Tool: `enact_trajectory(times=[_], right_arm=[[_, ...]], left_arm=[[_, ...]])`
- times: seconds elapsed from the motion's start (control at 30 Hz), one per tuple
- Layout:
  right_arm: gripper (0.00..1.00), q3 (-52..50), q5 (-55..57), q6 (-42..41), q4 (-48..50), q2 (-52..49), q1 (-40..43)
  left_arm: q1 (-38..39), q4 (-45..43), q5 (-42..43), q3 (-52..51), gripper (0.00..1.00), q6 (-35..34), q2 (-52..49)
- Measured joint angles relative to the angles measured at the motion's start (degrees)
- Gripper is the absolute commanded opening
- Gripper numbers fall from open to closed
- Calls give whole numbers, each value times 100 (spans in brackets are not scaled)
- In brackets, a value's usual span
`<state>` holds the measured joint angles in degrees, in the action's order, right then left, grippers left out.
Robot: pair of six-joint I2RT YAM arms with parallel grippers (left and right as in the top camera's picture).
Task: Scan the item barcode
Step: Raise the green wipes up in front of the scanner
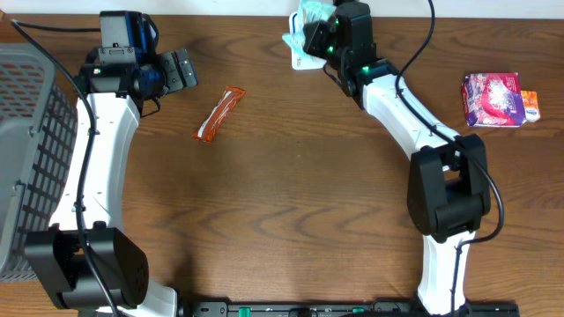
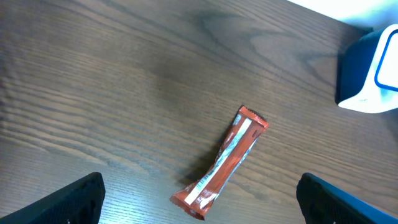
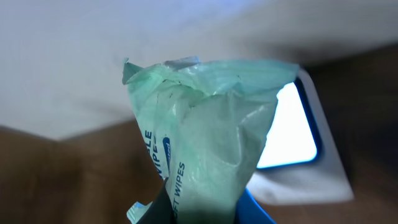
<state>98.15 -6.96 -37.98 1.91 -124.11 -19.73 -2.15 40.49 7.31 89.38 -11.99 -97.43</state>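
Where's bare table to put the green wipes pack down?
Bare tabletop spans the middle, between the orange-red snack bar wrapper and the right arm. Crowded: top edge, where the right gripper holds the green wipes pack.

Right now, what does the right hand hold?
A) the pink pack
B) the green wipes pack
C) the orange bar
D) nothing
B: the right hand is shut on the wipes pack, which fills the right wrist view, while the bar and the pink pack lie on the table apart from it.
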Motion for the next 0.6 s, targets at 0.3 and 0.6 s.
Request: enact_trajectory(times=[0.3,0.6], right_arm=[[1,2,527,-155,1528,-844,0],[1,-33,636,-190,2081,-1126,39]], left_arm=[[0,-2,0,0,98,0,0],[0,-2,2,0,98,0,0]])
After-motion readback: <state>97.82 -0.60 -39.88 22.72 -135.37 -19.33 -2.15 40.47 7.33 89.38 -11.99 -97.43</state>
